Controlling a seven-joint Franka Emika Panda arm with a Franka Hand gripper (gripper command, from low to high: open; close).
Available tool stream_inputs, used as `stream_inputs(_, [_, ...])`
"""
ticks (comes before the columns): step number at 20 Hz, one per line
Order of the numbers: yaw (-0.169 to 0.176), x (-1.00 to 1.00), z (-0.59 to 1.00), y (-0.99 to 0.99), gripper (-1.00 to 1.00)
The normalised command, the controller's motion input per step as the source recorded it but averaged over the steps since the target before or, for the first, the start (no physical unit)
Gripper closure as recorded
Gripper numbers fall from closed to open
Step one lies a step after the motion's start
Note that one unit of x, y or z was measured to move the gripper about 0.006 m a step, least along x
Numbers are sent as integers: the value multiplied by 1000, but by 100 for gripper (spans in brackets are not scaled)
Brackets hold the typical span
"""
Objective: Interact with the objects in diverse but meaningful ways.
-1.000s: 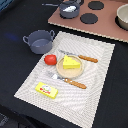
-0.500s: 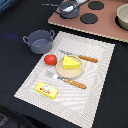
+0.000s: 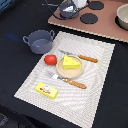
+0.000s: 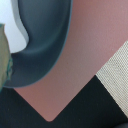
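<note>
A grey two-handled pot (image 3: 39, 41) stands on the dark table by the striped mat's far corner. Beside it a red tomato (image 3: 50, 59) lies on the mat. The yellow cheese wedge (image 3: 71, 62) rests on a tan plate (image 3: 70, 73). A flat yellow labelled box (image 3: 46, 90) lies at the mat's near corner. My gripper (image 3: 76, 4) is at the exterior view's top edge, over a dark grey pan (image 3: 66, 10) on the pink stove board. Its fingers are blurred and partly cut off. The wrist view shows that pan (image 4: 45, 45) and pink board (image 4: 85, 60), the dark table, the mat's corner and a fingertip at the left edge.
Two wooden-handled cutlery pieces (image 3: 82, 58) (image 3: 72, 82) flank the plate. Black burner discs (image 3: 90, 18) sit on the pink board (image 3: 100, 27), and a pale bowl (image 3: 123, 15) stands at its end on the exterior view's right. Cables (image 3: 50, 5) run by the pan.
</note>
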Motion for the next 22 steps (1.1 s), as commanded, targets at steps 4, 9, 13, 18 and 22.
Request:
stream_inputs(4, [-134,20,-151,128,-100])
stream_inputs(9, [-63,0,-200,118,-100])
stream_inputs(13, [-27,0,-215,115,-100])
stream_inputs(18, [-11,0,-288,90,-100])
stream_inputs(22, [-9,0,-293,87,-100])
